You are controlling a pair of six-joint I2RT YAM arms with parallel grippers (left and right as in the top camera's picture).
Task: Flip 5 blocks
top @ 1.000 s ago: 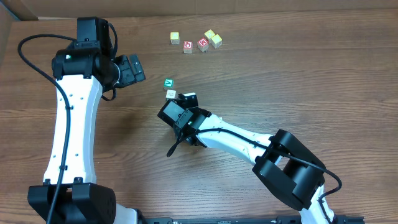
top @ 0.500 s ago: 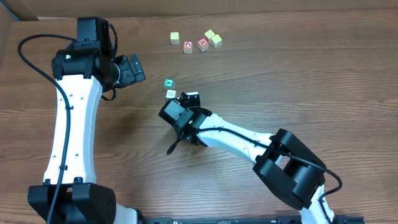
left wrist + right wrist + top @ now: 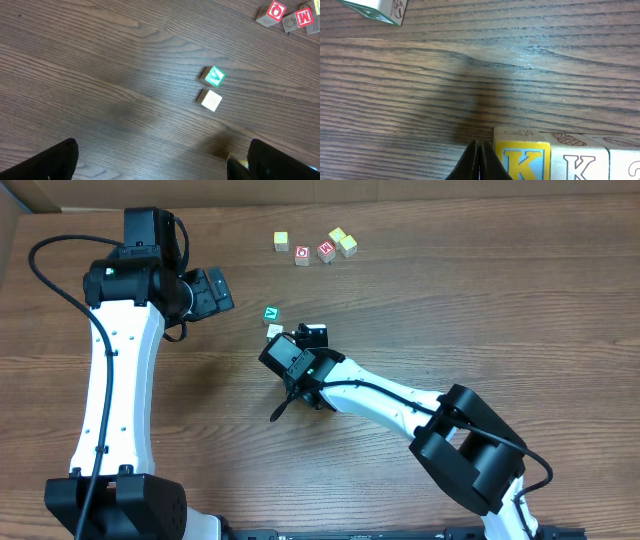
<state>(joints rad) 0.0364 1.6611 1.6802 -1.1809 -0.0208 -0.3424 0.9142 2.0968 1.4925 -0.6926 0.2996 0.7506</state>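
Two blocks (image 3: 211, 100) beside right claw (image 3: 478, 152)

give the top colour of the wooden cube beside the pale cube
The wooden cube is green on top, clearest in left wrist view.

The table (image 3: 100, 75) is brown wood with dark grain. The green-faced block (image 3: 215, 76) bears a white mark; the cream block (image 3: 211, 100) is faintly marked. My right fingertips (image 3: 470, 170) are black; the yellow-faced block (image 3: 526, 159) shows a yellow K.
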